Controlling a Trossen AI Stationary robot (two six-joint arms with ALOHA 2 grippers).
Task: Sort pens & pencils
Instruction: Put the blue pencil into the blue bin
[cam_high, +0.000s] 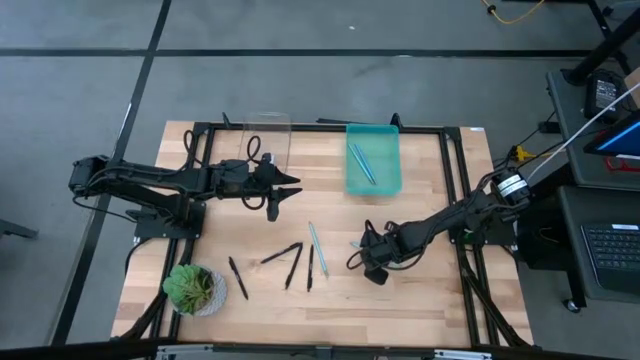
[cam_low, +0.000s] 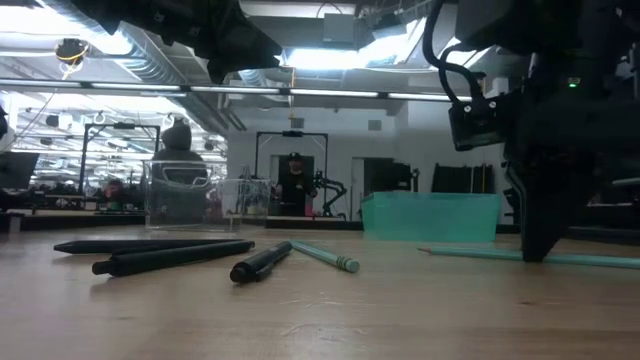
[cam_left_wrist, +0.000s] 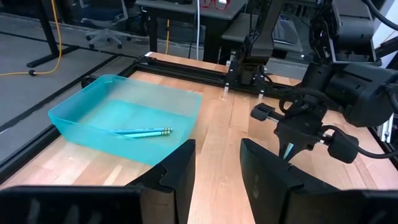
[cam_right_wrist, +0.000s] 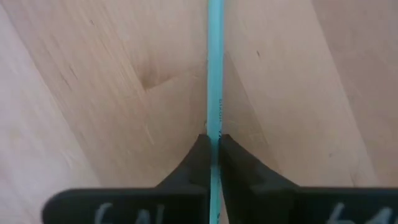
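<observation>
two blue sticks in teal bin | right claw pinching blue stick

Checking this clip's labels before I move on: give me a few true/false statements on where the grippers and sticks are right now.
1. The right gripper is closed on a light blue stick lying on the table. True.
2. The teal bin is empty. False: two light blue sticks lie in it.
3. The left gripper holds a black stick. False: its fingers are open, holding nothing.
4. Four black sticks lie on the table. True.
5. The clear container holds sticks. False: nothing shows inside it.
</observation>
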